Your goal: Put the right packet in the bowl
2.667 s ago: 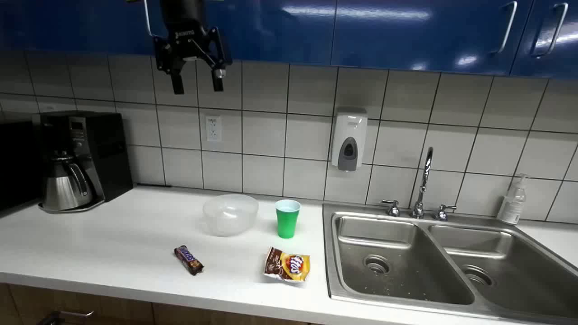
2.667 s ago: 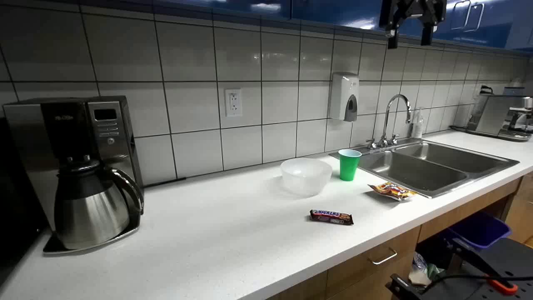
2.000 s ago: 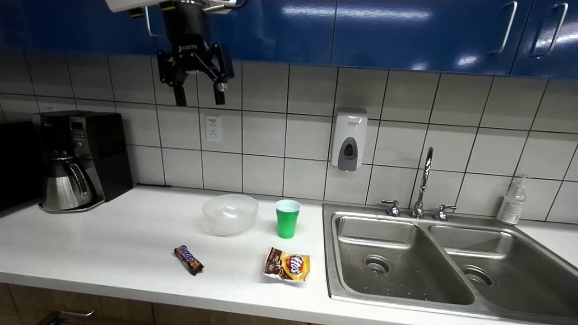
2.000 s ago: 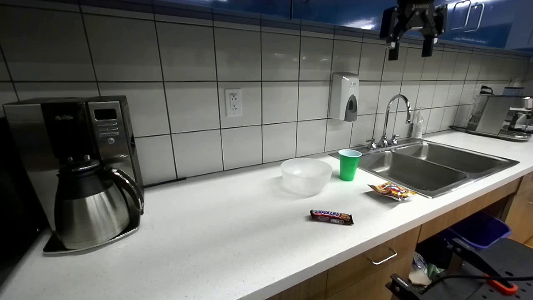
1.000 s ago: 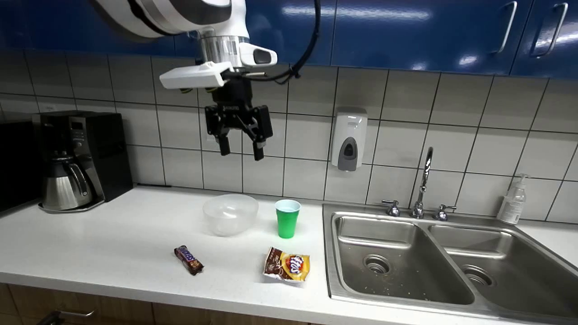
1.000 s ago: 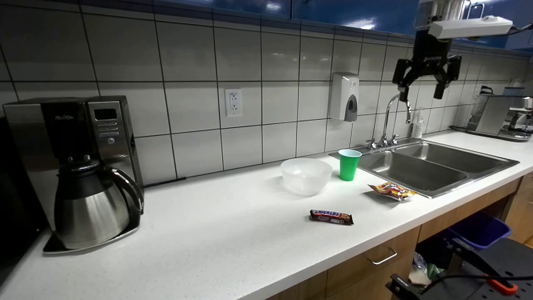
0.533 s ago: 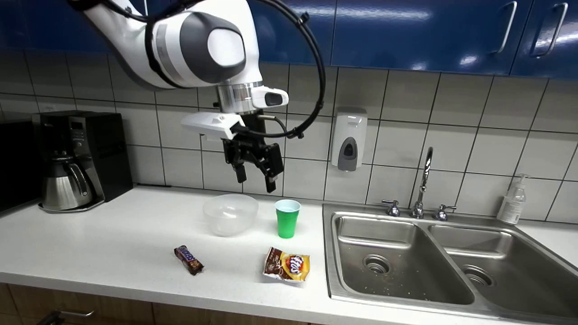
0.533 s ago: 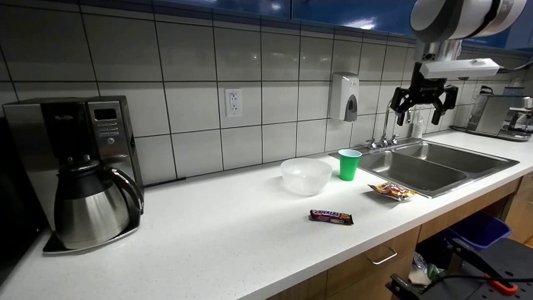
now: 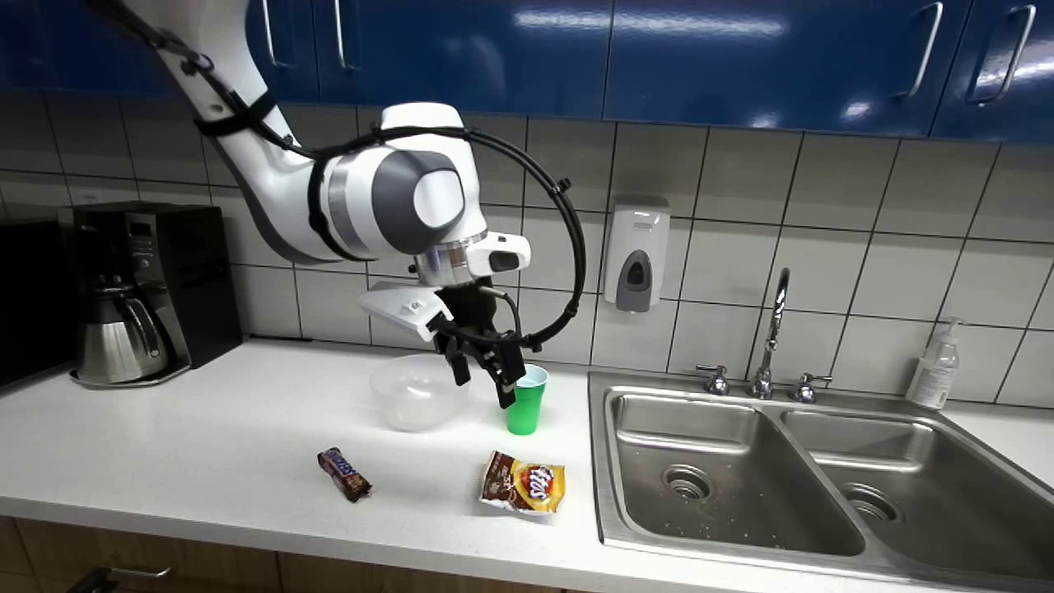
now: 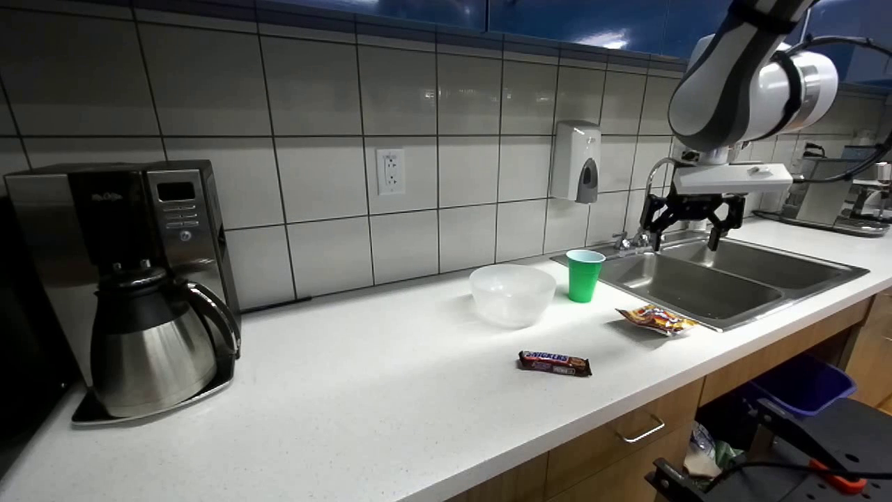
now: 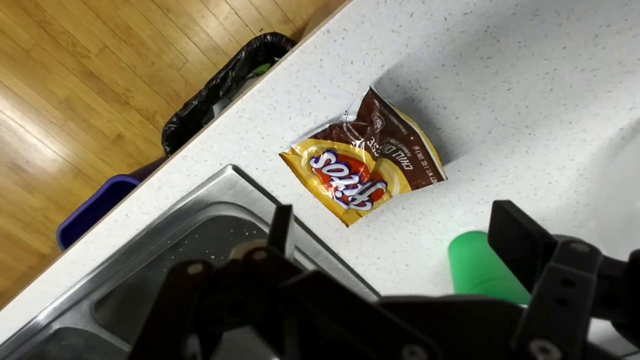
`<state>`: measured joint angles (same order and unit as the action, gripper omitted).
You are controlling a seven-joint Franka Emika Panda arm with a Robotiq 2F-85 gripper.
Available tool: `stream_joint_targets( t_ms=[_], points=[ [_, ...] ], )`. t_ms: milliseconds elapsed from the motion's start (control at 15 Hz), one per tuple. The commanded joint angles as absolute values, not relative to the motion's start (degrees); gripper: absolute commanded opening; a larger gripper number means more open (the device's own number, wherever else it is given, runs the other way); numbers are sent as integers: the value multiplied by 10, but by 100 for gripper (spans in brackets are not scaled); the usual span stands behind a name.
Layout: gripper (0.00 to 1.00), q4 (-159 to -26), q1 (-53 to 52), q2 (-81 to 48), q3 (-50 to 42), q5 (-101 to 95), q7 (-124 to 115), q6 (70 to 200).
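Note:
The right packet, an orange-yellow and dark brown snack packet (image 9: 527, 486), lies on the counter close to the sink's corner. It also shows in an exterior view (image 10: 656, 320) and in the wrist view (image 11: 367, 160), print side up. The bowl (image 9: 416, 399), translucent and whitish, stands left of the green cup; it also shows in an exterior view (image 10: 512, 300). My gripper (image 9: 483, 389) is open and empty, above the counter. In the wrist view my gripper's fingers (image 11: 392, 217) are wide apart, and the packet lies ahead of them, touching neither.
The green cup (image 9: 524, 412) stands between bowl and sink, partly behind a finger in an exterior view. A slim dark bar packet (image 10: 555, 363) lies near the counter's front. The metal sink (image 9: 603, 494) and its faucet (image 9: 770, 338) are beside the packet. A coffee maker (image 10: 150, 335) stands far left.
The arm has come down from near the cabinets and moved right in an exterior view, lowering my gripper to about the cup's height in the picture. The gripper stays open. Packet, bowl and cup have not moved.

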<state>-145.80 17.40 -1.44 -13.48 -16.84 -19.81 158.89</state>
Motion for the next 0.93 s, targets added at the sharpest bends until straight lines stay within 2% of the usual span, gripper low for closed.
stream_joint_targets(
  t_ms=[0,533,867],
  points=[
    [100,-1420,157,-85,-161,-224,-273,1619],
    [100,-1350,63,-211,-254,-221,-325,1638],
    [100,-1317,21,-275,-278,-172,-322,1651]
  ],
)
